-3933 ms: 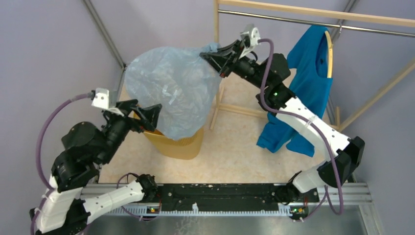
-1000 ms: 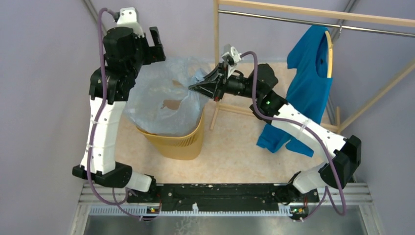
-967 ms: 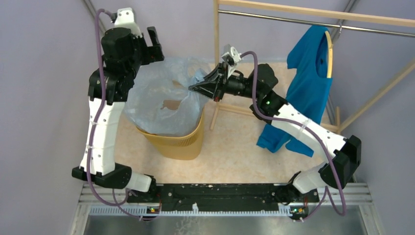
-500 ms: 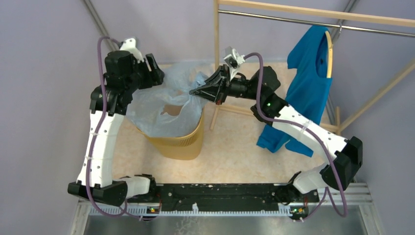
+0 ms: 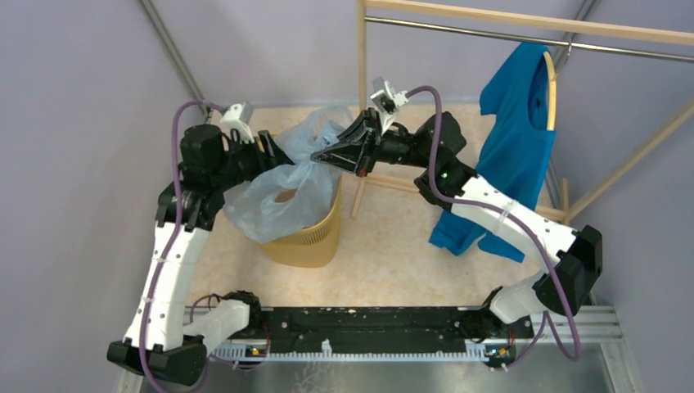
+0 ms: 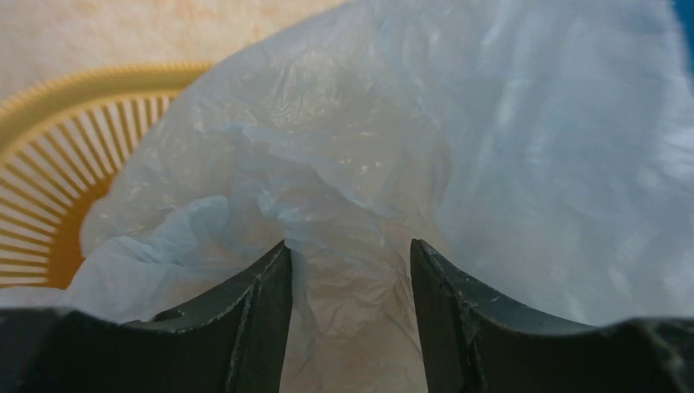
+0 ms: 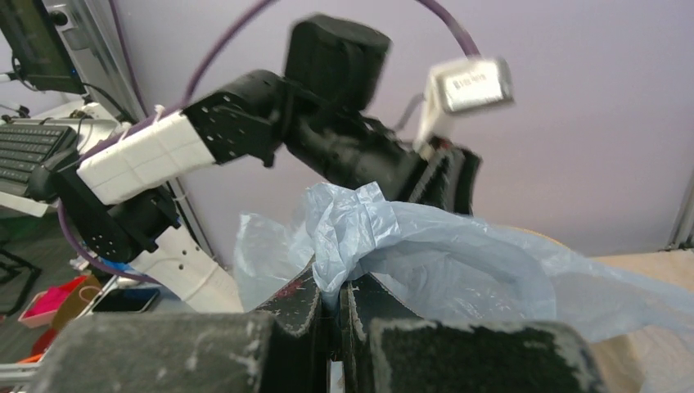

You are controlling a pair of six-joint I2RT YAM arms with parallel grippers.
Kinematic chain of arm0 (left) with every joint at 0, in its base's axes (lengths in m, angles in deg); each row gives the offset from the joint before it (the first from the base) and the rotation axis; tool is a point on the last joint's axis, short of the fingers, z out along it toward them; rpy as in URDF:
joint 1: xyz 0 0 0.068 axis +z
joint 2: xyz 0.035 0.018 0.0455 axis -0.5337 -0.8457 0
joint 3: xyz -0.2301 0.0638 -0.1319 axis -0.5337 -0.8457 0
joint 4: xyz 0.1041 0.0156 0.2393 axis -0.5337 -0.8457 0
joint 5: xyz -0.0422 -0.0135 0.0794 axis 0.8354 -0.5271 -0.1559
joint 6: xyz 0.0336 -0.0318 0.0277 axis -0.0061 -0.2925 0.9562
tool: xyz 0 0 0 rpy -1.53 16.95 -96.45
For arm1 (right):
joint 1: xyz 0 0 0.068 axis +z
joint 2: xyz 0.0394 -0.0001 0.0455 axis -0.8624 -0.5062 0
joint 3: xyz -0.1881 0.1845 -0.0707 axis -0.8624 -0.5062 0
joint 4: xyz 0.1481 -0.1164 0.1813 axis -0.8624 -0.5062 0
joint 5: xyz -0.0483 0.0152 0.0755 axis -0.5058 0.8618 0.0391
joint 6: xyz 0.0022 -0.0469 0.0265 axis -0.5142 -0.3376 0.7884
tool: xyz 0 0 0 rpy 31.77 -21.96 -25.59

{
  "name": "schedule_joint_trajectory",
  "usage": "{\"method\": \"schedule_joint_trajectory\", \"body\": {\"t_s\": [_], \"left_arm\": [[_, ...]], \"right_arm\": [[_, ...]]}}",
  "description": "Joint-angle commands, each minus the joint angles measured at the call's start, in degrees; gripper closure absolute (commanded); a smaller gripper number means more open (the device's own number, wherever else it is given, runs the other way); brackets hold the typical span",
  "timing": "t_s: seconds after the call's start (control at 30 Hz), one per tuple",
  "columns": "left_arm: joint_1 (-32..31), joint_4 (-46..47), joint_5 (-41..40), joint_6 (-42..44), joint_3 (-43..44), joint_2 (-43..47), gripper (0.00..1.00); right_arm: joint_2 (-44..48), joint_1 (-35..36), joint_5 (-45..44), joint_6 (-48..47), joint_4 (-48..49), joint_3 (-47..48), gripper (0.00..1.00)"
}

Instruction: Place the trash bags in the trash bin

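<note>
The trash bag (image 5: pixel 278 192), pale blue crinkly film, hangs partly inside the yellow mesh trash bin (image 5: pixel 309 237) and bulges over its left rim. My right gripper (image 5: pixel 321 157) is shut on a bunched corner of the bag above the bin's right rim. The wrist view shows the film (image 7: pixel 425 246) pinched in the right gripper (image 7: pixel 335 282). My left gripper (image 5: pixel 274 154) is pressed against the bag's upper left side. Its jaws stand apart in the left wrist view, the left gripper (image 6: pixel 349 246) having film (image 6: pixel 352 164) in the gap. The bin's rim (image 6: pixel 49 237) shows behind.
A bright blue shirt (image 5: pixel 520 139) hangs from a hanger on the wooden rack (image 5: pixel 362 82), close behind my right arm. The rack's post stands just right of the bin. Purple walls close in on the left and back. The arms' base rail (image 5: pixel 368 323) runs along the near edge.
My left arm came down from high above the bag to its upper left side, and its jaws narrowed around the film. The bag sank lower. The right gripper kept its hold.
</note>
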Motion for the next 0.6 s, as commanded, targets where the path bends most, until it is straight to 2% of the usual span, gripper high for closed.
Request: {"method": "schedule_joint_trajectory", "body": {"t_s": [0.0,0.13,0.27,0.33,0.43,0.57], "left_arm": [[0.1,2.4,5.4,-1.8,-4.7,-2.2,0.41],[0.1,-0.1,2.8,0.4,0.0,-2.0,0.38],[0.1,-4.2,-7.6,2.3,8.2,-0.6,0.16],[0.1,-5.7,-11.9,2.9,10.7,0.3,0.1],[0.1,-6.7,-17.8,3.0,10.9,2.9,0.03],[0.1,-7.2,-26.1,2.8,7.6,7.3,0.01]], "right_arm": [[-0.2,1.2,-0.7,-0.3,1.6,3.4,1.0],[-0.8,1.8,-1.5,-2.9,-2.0,4.9,1.0],[-0.6,2.0,-3.6,-6.5,-6.4,5.4,1.0],[-0.1,2.0,-4.9,-7.9,-8.2,5.2,1.0],[0.6,2.0,-6.2,-9.0,-8.9,4.3,1.0],[0.5,2.0,-6.4,-9.4,-9.2,4.2,1.0]]}}
